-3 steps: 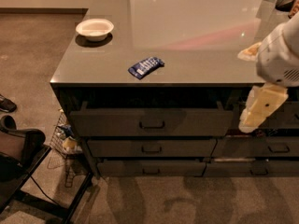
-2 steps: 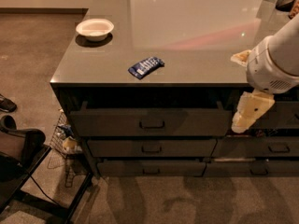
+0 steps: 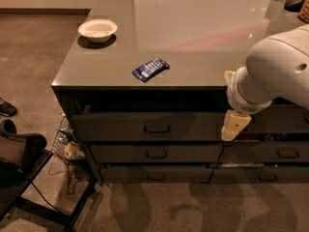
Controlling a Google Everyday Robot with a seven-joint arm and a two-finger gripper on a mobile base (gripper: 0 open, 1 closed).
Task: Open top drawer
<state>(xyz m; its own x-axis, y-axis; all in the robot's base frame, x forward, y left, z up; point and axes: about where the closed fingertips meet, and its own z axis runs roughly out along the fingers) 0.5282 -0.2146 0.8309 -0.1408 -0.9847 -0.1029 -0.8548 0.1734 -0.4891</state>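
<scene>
The top drawer has a tall dark grey front just under the counter top, with a small metal bar handle at its centre. Two slimmer dark drawers sit below it. My gripper, cream-coloured, hangs from the thick white arm in front of the right end of the top drawer's front. It is well to the right of the handle and at about its height. It holds nothing that I can see.
A white bowl and a blue packet lie on the glossy counter top. More drawers continue to the right. A black chair, a wire basket and shoes stand on the floor at the left.
The arm and gripper have moved left and slightly down, along the drawer front toward the handle. The drawers, bowl and packet have not moved.
</scene>
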